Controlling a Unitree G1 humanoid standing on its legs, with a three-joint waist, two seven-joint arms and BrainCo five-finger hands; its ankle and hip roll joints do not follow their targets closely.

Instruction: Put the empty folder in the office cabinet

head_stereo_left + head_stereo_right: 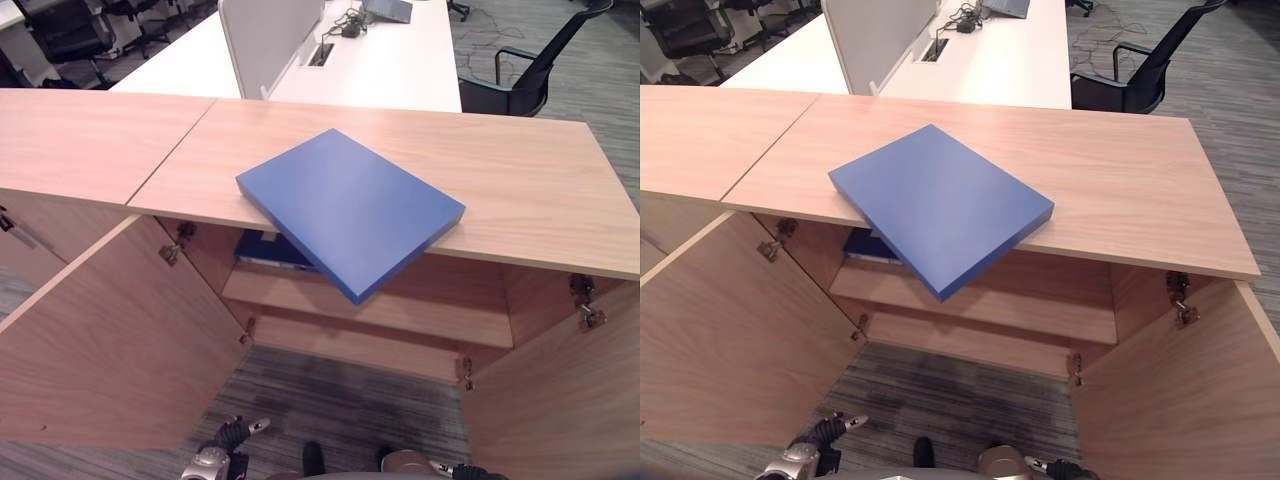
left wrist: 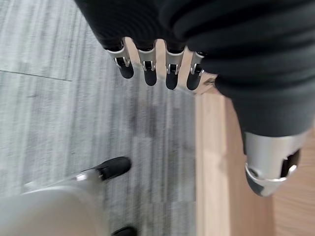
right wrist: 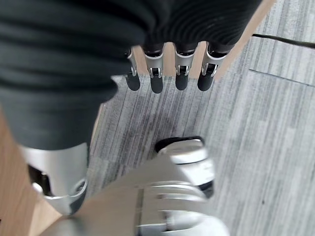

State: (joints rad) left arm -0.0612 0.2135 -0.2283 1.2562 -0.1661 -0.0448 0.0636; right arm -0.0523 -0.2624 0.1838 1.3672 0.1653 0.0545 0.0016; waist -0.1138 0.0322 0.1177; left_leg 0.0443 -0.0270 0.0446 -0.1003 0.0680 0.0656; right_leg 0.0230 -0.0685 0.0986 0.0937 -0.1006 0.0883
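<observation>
So in the left eye view the blue folder (image 1: 350, 210) is lying flat on the wooden top of the office cabinet (image 1: 520, 180), turned at an angle, with its near corner sticking out past the cabinet's front edge and hanging over the open compartment. Both cabinet doors, the left door (image 1: 110, 340) and the right door (image 1: 560, 390), are swung wide open toward the robot, and inside the cabinet there's a shelf (image 1: 400, 310) with another blue item (image 1: 265, 250) lying on it, right under the folder's overhanging part. Behind the cabinet sits a white desk (image 1: 390, 65) with a grey divider panel (image 1: 265, 35), and a black office chair (image 1: 530, 70) off to the cabinet's far right. The left hand (image 1: 228, 440) is way down low in front of the cabinet, well apart from the folder. Right eye view is the same deal: folder on the cabinet top, and the right hand (image 1: 1055, 467) just peeks in low, below the cabinet's open front, also well apart from the folder. Left wrist view shows the left hand's fingers (image 2: 147, 66) hanging straight and relaxed over the grey carpet (image 2: 74, 108), holding nothing, with a wooden cabinet door edge beside them. Right wrist view: the right hand's fingers (image 3: 156, 73) are straight and loose too, nothing in them, carpet beyond.
</observation>
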